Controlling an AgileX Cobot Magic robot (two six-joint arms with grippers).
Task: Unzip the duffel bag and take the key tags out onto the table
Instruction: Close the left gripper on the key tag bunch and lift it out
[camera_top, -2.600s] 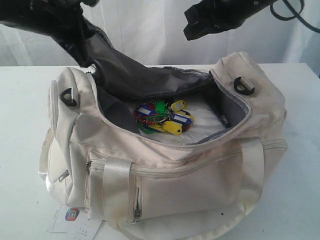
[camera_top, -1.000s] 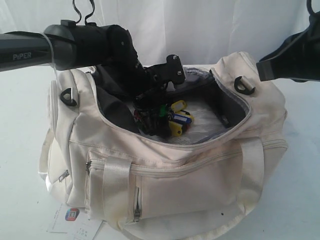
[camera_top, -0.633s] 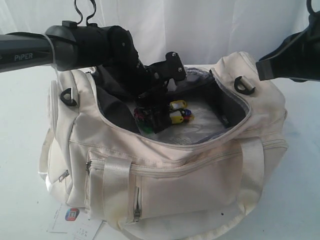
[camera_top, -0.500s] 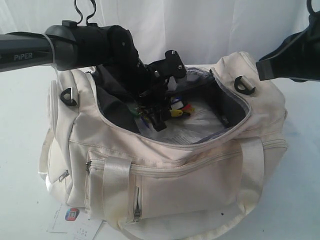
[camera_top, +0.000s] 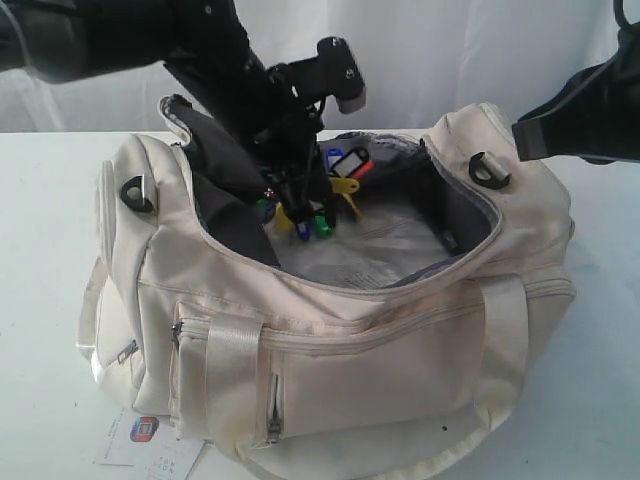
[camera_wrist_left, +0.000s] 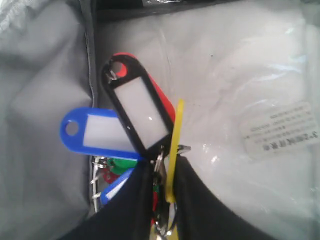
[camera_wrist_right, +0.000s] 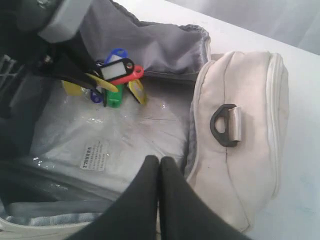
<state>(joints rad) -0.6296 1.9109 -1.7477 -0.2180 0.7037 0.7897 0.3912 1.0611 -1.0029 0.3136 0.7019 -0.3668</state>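
Observation:
The cream duffel bag (camera_top: 380, 360) lies unzipped on the white table (camera_top: 40, 250), its dark grey lining showing. My left gripper (camera_top: 300, 195) hangs over the bag's opening, shut on the key tags (camera_top: 322, 205). In the left wrist view the fingers (camera_wrist_left: 200, 210) pinch the metal rings and a yellow tag, while the black, blue and red key tags (camera_wrist_left: 135, 115) fan out beyond my left gripper (camera_wrist_left: 164, 162). The bunch hangs clear of the bag's floor. My right gripper (camera_wrist_right: 159, 161) is shut and empty, above the bag's right end (camera_wrist_right: 240, 165); the key tags (camera_wrist_right: 117, 75) show beyond it.
A clear plastic packet with a printed sticker (camera_wrist_right: 95, 155) lines the bag's floor. A black D-ring (camera_top: 487, 172) sits on the bag's right end. A white paper label with a red-blue logo (camera_top: 145, 432) lies on the table at the bag's front left corner.
My left gripper has shut on the key tags and risen, lifting the bunch off the bag's floor toward the opening. The right arm has moved sideways.

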